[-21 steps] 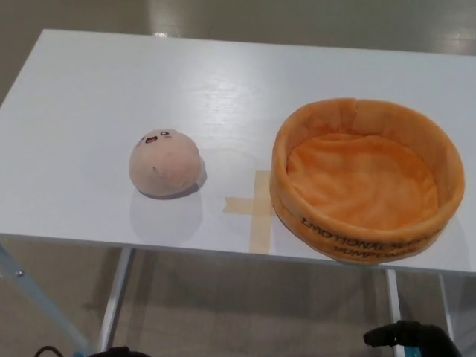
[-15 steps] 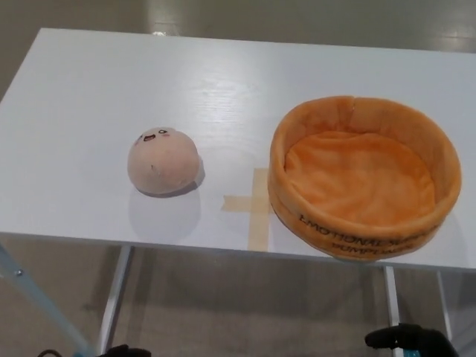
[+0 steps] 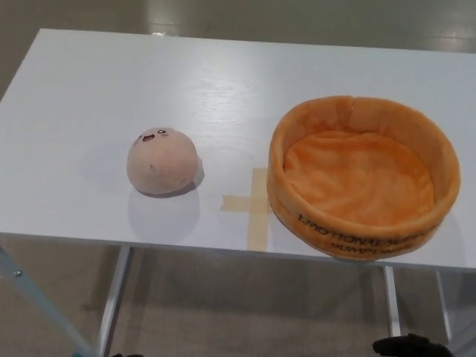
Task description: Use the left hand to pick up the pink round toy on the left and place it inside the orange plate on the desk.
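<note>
White desk [image 3: 223,82] on a pale floor [image 3: 245,312]

The glossy tabletop catches soft overhead light — a bright glare patch shows on the floor beyond its far edge. Thin metal legs [image 3: 113,297] stand beneath, and a cross of tan tape [image 3: 251,204] marks the near edge.

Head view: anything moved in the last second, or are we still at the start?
Only the hands changed: the right hand has sunk lower at the bottom edge, and the left now barely shows. Nothing was taken hold of. The toy sits on the table left of the tape cross, and the plate holds nothing, as before.
</note>
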Available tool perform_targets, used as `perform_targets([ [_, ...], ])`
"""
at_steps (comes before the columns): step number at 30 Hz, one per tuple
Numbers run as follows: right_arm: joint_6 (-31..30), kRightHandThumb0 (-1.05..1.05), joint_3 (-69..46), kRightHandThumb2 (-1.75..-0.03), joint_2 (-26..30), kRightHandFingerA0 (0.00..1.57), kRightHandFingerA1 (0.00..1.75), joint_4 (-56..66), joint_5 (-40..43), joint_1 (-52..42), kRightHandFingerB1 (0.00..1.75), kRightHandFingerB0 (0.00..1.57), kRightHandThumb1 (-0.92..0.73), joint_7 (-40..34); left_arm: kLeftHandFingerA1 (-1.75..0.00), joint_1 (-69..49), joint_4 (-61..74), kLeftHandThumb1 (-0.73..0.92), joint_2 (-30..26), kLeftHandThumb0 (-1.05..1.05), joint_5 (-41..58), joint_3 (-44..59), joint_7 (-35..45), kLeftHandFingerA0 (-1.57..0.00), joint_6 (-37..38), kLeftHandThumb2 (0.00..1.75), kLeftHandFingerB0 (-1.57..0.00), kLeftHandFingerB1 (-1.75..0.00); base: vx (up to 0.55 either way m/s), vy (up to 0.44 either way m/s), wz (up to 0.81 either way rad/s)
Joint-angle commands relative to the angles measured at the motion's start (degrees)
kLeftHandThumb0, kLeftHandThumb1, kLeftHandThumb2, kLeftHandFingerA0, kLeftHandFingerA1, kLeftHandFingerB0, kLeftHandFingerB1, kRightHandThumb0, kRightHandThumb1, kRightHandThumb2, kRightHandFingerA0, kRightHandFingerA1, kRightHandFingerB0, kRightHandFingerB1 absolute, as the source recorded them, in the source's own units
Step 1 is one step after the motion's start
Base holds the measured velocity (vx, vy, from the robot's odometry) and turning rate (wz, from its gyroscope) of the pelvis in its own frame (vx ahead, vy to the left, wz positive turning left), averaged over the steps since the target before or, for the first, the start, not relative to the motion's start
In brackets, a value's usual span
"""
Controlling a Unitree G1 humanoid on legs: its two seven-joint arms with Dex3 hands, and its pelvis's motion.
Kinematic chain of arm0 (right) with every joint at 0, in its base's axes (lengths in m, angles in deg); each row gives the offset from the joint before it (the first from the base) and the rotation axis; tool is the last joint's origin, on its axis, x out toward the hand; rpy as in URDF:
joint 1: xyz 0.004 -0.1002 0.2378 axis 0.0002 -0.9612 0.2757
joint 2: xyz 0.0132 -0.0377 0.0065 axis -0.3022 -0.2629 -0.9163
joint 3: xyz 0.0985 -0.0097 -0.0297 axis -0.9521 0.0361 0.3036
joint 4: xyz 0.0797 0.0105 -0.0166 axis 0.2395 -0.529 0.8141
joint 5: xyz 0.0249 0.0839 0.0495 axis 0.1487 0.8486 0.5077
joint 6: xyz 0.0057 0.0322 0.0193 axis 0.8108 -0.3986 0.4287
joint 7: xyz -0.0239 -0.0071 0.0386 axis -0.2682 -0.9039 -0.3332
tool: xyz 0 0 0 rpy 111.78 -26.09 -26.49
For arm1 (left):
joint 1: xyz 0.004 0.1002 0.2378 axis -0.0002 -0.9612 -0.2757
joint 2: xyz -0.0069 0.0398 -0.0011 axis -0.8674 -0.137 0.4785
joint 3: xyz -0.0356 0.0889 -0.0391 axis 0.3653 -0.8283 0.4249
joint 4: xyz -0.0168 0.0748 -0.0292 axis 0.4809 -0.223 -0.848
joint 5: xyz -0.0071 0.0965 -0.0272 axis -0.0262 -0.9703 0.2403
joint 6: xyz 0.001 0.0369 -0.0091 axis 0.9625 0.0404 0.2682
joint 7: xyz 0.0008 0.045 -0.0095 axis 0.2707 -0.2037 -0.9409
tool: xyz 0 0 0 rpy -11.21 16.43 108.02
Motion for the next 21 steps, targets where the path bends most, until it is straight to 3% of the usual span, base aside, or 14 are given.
perform_targets([
  [1,0.4,-0.23,-0.4,-0.59,0.5,0.54,0.89,-0.7,0.6,-0.2,0.76,0.49,-0.57,0.0,-0.38,-4.4,4.4,0.5,-3.7,-0.43,-0.3,-0.7,5.2,-0.23,7.5,0.66,-0.23,-0.35,0.0,0.0,0.0],
  [3,0.0,-0.22,-0.3,-0.58,0.9,0.52,0.86,-0.7,0.5,0.0,0.75,0.49,-0.58,0.3,-0.37,-6.4,7.8,0.48,-5.3,-0.44,0.5,-0.8,7.8,-0.23,10.5,0.66,-0.23,-0.36,0.0,0.0,0.0],
  [4,-0.1,-0.18,-0.2,-0.58,1.0,0.53,0.86,-0.7,0.4,0.2,0.74,0.48,-0.59,0.2,-0.52,-8.0,11.3,0.41,-6.7,-0.24,1.7,-1.0,10.8,-0.09,11.7,0.93,-0.09,-0.51,0.0,0.0,0.0],
  [5,-0.2,-0.18,-0.2,-0.58,1.0,0.53,0.86,-0.7,0.4,0.3,0.74,0.48,-0.59,0.2,-0.52,-9.3,13.8,0.41,-7.7,-0.24,2.6,-1.1,13.0,-0.09,12.6,0.93,-0.09,-0.51,0.0,0.0,0.0],
  [6,-0.4,-0.18,-0.2,-0.58,1.1,0.54,0.86,-0.7,0.4,0.7,0.74,0.49,-0.58,0.1,-0.35,-11.0,18.0,0.47,-9.3,-0.45,3.8,-1.4,16.0,-0.16,13.4,0.65,-0.15,-0.34,0.0,0.0,0.0],
  [7,-0.5,-0.18,-0.2,-0.58,1.2,0.54,0.86,-0.8,0.4,0.9,0.74,0.49,-0.58,0.2,-0.35,-11.7,20.4,0.47,-10.0,-0.45,4.1,-1.5,17.1,-0.16,13.0,0.65,-0.15,-0.34,0.0,0.0,0.0],
  [8,-0.7,-0.18,-0.2,-0.58,1.2,0.55,0.88,-0.8,0.3,1.1,0.75,0.51,-0.58,0.2,-0.5,-13.9,26.6,0.42,-12.4,-0.28,4.7,-2.2,19.5,0.0,12.4,0.92,0.0,-0.47,0.0,0.0,0.0],
  [9,-0.7,-0.18,-0.2,-0.58,1.2,0.55,0.88,-0.8,0.3,1.1,0.75,0.51,-0.58,0.2,-0.5,-14.7,28.5,0.42,-13.0,-0.28,4.9,-2.3,20.2,0.0,12.1,0.92,0.0,-0.47,0.0,0.0,0.0],
  [10,-0.7,-0.16,-0.1,-0.59,1.2,0.56,0.88,-0.7,0.2,1.1,0.74,0.5,-0.6,0.1,-0.24,-16.9,34.3,0.47,-15.1,-0.34,5.5,-2.8,22.0,-0.09,11.9,0.56,-0.14,-0.3,0.0,0.0,0.0],
  [12,-0.9,-0.17,-0.3,-0.59,1.0,0.58,0.9,-0.7,0.4,1.4,0.76,0.52,-0.59,0.0,-0.23,-18.7,39.9,0.46,-16.8,-0.3,7.2,-3.0,24.3,-0.08,10.3,0.57,-0.13,-0.3,0.0,0.0,0.0],
  [14,-0.9,-0.16,-0.2,-0.61,0.9,0.62,0.92,-0.7,0.3,1.7,0.76,0.53,-0.57,-0.1,-0.34,-20.6,47.0,0.44,-19.5,-0.31,11.0,-3.9,27.8,-0.18,11.4,0.59,-0.13,-0.31,0.0,0.0,0.0],
  [21,-1.0,-0.16,0.3,-0.6,1.2,0.6,0.89,-1.0,-0.2,2.2,0.75,0.52,-0.58,0.3,-0.34,-23.2,66.3,0.45,-26.4,-0.38,17.9,-4.4,32.2,-0.2,9.3,0.61,-0.19,-0.33,0.0,0.0,0.0],
])
